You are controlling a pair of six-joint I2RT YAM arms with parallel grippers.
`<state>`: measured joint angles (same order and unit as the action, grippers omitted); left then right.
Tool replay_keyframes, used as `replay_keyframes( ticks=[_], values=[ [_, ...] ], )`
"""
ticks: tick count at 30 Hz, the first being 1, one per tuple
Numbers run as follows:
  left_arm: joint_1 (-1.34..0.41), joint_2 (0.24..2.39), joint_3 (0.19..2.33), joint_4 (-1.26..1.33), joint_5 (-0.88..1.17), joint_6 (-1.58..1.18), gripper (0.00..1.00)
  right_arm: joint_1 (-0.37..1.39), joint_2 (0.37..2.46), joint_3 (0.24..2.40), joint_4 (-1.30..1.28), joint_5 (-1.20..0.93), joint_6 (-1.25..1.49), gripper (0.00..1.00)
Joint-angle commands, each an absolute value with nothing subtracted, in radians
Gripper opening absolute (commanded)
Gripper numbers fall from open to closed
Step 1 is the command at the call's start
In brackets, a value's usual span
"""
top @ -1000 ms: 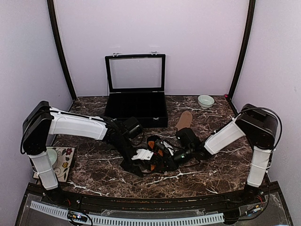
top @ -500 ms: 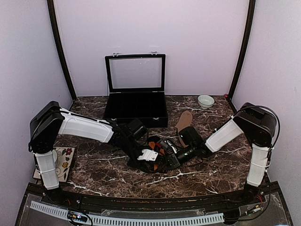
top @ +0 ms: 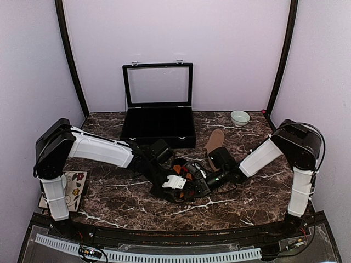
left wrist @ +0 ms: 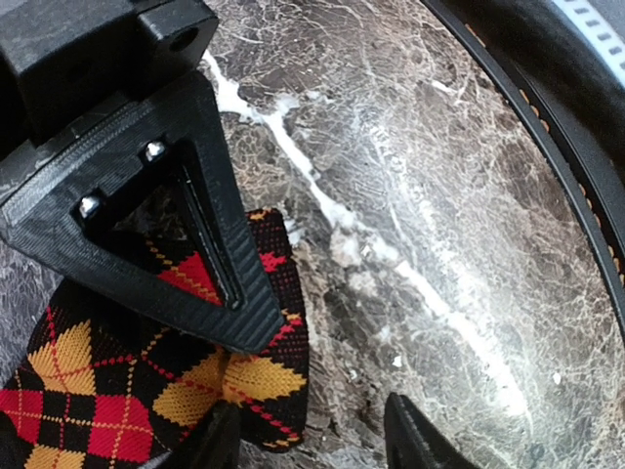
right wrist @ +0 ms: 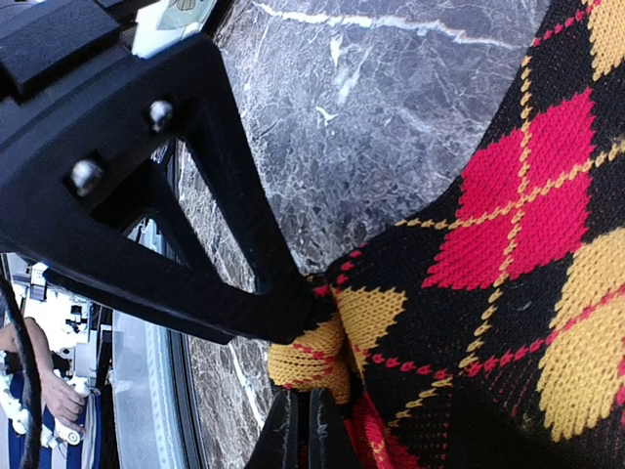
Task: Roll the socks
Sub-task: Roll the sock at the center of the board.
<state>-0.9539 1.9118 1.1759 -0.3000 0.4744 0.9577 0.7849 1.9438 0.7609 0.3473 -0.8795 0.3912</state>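
The argyle sock [top: 185, 176] lies bunched at the middle of the table [top: 109, 194], a little toward the near edge, with both my wrists crowded over it. My right gripper [right wrist: 301, 362] is pressed together on a folded corner of it: in the right wrist view the yellow and red knit is gathered into a small wad between the two tips. My left gripper [left wrist: 327, 386] stands spread. One finger lies over the sock's edge and the other is apart from it above bare marble, so that side grips nothing.

The tan sock [top: 215, 139] lies flat by itself further back and to the right, just beside the right front corner of the black case [top: 159, 129], its near end running under my right wrist.

I see three risks. My right pinch holds only a thin corner, so a pull could slide the knit out and let the fold fall open. If my left gripper closes where it is, it may catch only the hem, or press it into the table and drag the bundle. My two grippers are very near, so a turn could knock them together. The tan sock may also be left out of the roll.
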Motion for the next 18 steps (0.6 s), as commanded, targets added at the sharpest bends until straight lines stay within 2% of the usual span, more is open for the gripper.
replay_keyframes(
  ticks=[1,9,18],
  values=[
    [-0.963,1.837,1.175,-0.315,0.470,0.949,0.57,0.780,2.026,0.705,0.132,-0.741,0.382,0.03],
    [-0.966,1.817,1.174,-0.336,0.489,0.924,0.57,0.781,2.034,0.709,0.139,-0.746,0.386,0.02],
    [-0.976,1.912,1.209,-0.326,0.477,0.935,0.43,0.781,2.035,0.710,0.143,-0.744,0.391,0.02]
  ],
)
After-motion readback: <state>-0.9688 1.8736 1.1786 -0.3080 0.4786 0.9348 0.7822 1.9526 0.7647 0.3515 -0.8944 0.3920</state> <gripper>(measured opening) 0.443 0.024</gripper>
